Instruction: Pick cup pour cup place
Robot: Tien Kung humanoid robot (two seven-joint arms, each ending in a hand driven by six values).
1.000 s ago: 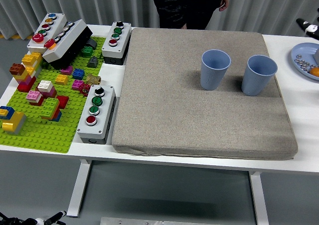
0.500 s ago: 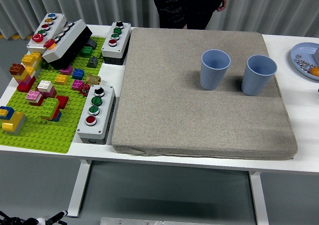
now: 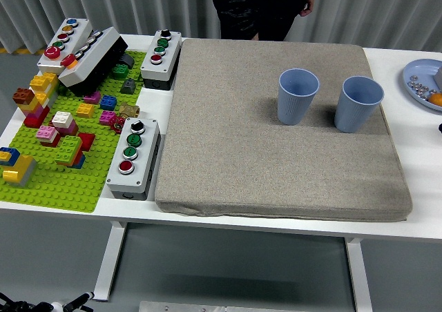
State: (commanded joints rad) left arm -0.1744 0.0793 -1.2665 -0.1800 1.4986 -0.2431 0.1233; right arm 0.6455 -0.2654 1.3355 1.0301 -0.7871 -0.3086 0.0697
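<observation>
Head view: two blue cups stand upright on the grey mat (image 3: 276,132) toward the counter's (image 3: 421,167) far right corner, the left cup (image 3: 298,96) near the right cup (image 3: 360,103) but apart. Neither hand is in view, so their state cannot be told. Picking well probably means wrapping one cup mid-wall without nudging its neighbour.

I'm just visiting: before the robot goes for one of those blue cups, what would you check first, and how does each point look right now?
1. Left cup upright on the grey mat: ok.
2. Right cup upright, standing apart from the left one: ok.
3. Mat around both cups free of clutter: ok.
4. What the cups hold: cannot tell.
5. Robot hands seen and ready: not ok, neither is in view.
6. Person at the far side keeping off the mat: ok.
</observation>
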